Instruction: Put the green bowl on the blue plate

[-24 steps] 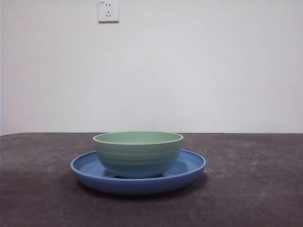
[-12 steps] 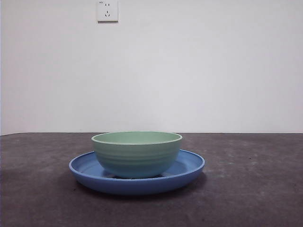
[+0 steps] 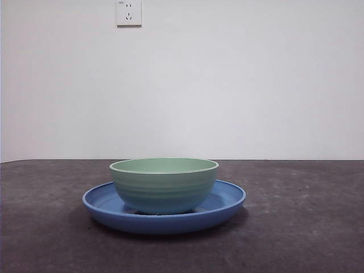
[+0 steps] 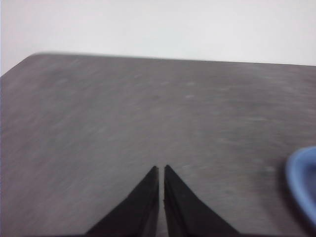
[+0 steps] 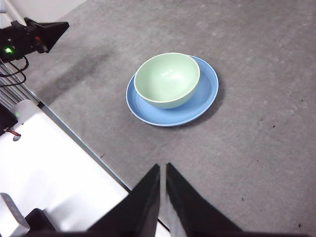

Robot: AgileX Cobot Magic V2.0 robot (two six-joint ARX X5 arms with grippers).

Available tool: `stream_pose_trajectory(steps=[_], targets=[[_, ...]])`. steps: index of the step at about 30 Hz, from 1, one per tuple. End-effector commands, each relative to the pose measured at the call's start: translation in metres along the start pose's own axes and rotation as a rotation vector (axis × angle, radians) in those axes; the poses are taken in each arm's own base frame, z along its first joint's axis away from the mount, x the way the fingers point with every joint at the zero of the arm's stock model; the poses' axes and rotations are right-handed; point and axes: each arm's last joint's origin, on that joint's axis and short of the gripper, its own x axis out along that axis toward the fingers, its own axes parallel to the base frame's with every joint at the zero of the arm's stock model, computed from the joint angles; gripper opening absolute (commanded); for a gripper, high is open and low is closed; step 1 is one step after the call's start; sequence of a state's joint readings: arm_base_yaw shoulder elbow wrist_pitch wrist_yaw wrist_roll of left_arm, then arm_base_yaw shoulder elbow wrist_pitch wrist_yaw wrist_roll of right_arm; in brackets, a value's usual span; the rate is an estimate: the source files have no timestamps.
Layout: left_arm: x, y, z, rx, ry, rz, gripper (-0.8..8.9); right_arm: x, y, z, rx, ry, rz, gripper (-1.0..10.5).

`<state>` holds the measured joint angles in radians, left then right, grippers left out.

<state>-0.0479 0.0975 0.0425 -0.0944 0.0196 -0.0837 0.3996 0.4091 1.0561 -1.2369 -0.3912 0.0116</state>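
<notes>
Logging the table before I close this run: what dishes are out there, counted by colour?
Green: 1, the pale mint-green round bowl, sitting on the plate.
Blue: 1, the wide shallow glossy blue plate.
Total: 2 dishes on the dark grey table.

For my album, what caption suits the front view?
Green bowl sitting upright on the blue plate, alone on a dark table, no robot arm in sight.

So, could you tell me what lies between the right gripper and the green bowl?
Only bare table: in the right wrist view nothing sits between the right gripper and the green bowl.
</notes>
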Motion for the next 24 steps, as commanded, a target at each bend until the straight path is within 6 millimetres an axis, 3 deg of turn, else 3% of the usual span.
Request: stream_pose_trajectory(steps=[1, 24], targets=[[0.0010, 0.0023, -0.0039, -0.037, -0.006, 0.056, 0.19, -0.0009, 0.0006, 0.0020, -0.001, -0.011, 0.006, 0.2], [-0.0035, 0.0052, -0.0130, 0.035, 0.031, 0.084, 0.19, -0.0009, 0.0006, 0.0020, -0.001, -0.011, 0.006, 0.2]])
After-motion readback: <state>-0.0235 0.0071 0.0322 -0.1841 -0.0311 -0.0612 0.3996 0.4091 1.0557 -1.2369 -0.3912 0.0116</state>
